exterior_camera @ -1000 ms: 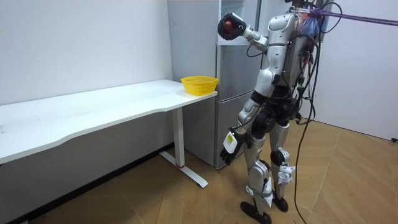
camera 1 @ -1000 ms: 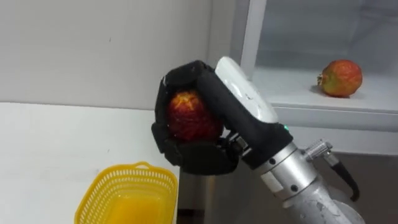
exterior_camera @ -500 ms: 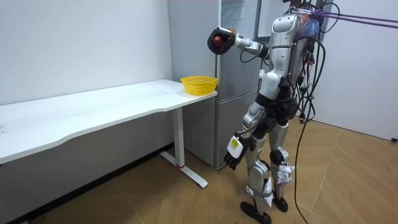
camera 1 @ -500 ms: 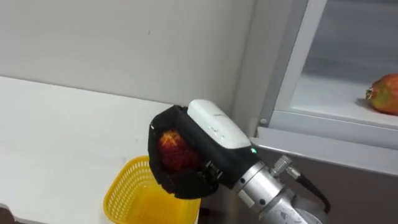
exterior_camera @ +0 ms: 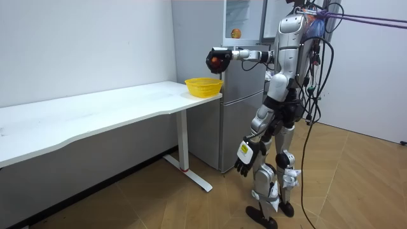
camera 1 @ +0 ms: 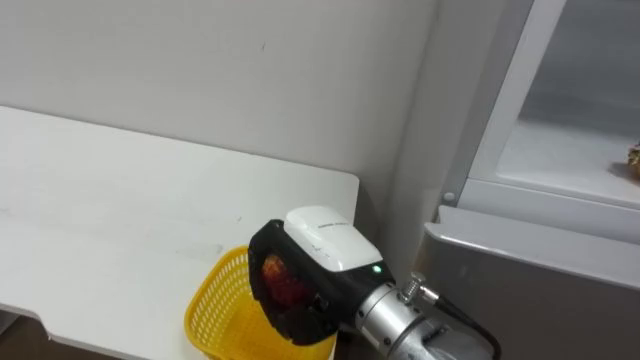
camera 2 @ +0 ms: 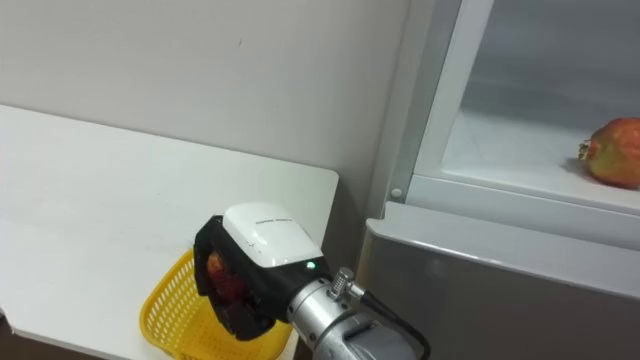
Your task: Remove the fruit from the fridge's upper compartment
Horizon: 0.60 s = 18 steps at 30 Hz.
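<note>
1 white table (camera 1: pixel 120 200), set against the wall. 1 yellow basket (camera 1: pixel 215 310), on the table's end nearest the fridge. 1 right hand (camera 1: pixel 320 240), above the basket, fingers curled round 1 red fruit (camera 1: pixel 280 280); fruit roundish, largely covered, long axis not discernible. 1 fridge (camera 2: pixel 480 290), upper compartment open. 1 second red fruit (camera 2: pixel 612 152), on the upper shelf, lying sideways, crown end toward the left. 1 left hand (exterior_camera: pixel 244 159), hung beside the thigh, fingers relaxed.
</note>
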Tool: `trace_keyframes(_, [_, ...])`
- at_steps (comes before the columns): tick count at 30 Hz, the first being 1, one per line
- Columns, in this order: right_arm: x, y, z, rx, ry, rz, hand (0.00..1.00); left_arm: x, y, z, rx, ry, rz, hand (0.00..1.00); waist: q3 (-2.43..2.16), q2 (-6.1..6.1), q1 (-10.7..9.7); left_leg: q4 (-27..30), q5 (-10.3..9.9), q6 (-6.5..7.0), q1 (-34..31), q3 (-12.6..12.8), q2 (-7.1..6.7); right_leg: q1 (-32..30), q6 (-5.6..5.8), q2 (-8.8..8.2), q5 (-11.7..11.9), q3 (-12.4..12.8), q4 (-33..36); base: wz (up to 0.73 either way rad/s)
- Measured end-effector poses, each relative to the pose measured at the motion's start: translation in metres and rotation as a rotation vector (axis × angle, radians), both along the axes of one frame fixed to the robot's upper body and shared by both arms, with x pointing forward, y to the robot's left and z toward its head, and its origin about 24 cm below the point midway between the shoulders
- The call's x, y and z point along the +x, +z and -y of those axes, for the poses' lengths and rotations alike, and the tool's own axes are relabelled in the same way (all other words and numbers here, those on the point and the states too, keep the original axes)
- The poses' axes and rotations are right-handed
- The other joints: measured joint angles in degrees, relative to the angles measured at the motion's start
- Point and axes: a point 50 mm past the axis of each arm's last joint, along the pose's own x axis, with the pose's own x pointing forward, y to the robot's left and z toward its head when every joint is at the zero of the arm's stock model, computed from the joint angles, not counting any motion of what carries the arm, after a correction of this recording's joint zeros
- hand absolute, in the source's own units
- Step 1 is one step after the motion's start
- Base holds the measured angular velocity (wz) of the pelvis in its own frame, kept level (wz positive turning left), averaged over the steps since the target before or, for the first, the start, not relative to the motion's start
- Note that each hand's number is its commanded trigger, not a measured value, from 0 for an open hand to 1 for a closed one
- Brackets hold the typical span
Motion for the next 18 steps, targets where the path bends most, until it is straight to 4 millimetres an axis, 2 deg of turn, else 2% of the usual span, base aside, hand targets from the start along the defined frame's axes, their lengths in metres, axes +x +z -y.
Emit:
trace_keyframes(4, [0.003, -0.013, 0.0, -0.083, -0.033, -0.006, 1.0, 0.001, 0.0, 0.002, -0.009, -0.031, -0.015, 0.0, -0.01, -0.72, 1.1, 0.0, 0.0, 0.0, -0.2, -0.3, -0.03, -0.2, 0.0, 0.01, 0.0, -0.3, 0.0, 0.03])
trace_keyframes(9, [0.005, -0.016, -0.001, -0.101, -0.046, -0.009, 1.0, 0.0, -0.001, 0.002, -0.02, -0.045, -0.03, 0.0, 0.18, -1.39, 1.3, 0.1, 0.0, 0.04, -0.2, -0.8, -0.22, -0.1, 0.01, -0.12, 0.0, -0.4, -0.1, 0.06])
trace_keyframes(18, [0.013, -0.025, -0.006, -0.156, -0.064, -0.055, 1.0, 0.0, 0.0, -0.001, -0.007, -0.038, -0.046, 0.0, 0.14, -2.08, 1.5, 0.1, 0.3, 0.41, -0.2, -1.1, -0.82, 0.0, 0.42, -0.51, -0.3, -0.3, -0.1, 0.01])
